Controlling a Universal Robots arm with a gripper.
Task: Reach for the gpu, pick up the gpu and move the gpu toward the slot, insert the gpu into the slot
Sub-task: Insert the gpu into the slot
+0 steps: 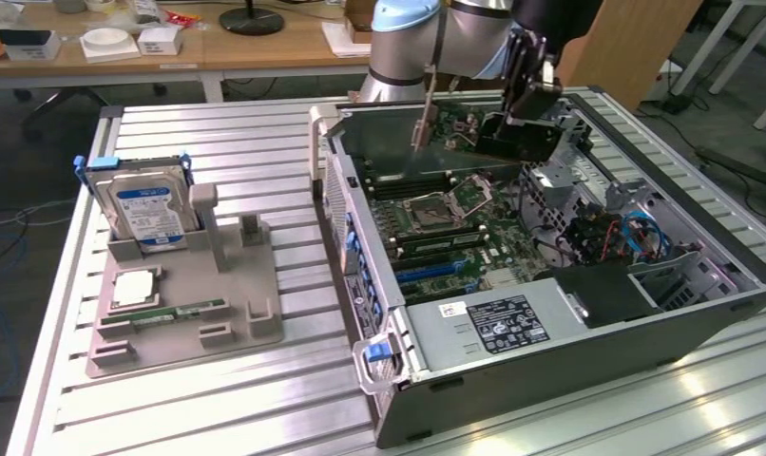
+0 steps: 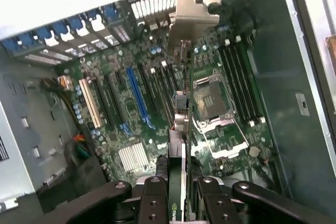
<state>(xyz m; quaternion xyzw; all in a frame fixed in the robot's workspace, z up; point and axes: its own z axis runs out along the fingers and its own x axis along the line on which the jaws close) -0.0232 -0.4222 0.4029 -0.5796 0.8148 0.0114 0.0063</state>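
GPU [image 1: 463, 122] first: from my console I see the thin green card held on edge above the back of the open tower case [image 1: 611, 332], clear of the board below, with its silver bracket [image 1: 421, 119] hanging down at the end toward the exterior view's left. The black gripper [image 1: 516, 138] is clamped on the card's other end.

Sweeping the exterior view from its left, I see a ribbed aluminium table [image 1: 205, 133]. On it sits a matte grey moulded fixture [image 1: 219, 275] that holds a silver hard drive [image 1: 148, 204] with a blue label upright. Lower on the fixture a square processor chip [image 1: 132, 288] and a narrow green memory stick [image 1: 181, 311] lie flat. To the right lies the dark steel case on its side, lid off, with the green motherboard [image 1: 447, 228] and its square metal CPU socket [image 1: 440, 204] exposed.

On the wrist view I look along the GPU [image 2: 179, 109] edge-on. The gripper [image 2: 178, 192] presses both flat faces with its black fingers [image 2: 155, 198], and the bent metal bracket [image 2: 192, 18] is at the far end. The card hangs over the motherboard [image 2: 105, 129] between a long blue slot [image 2: 137, 95] and the CPU socket [image 2: 210, 100].
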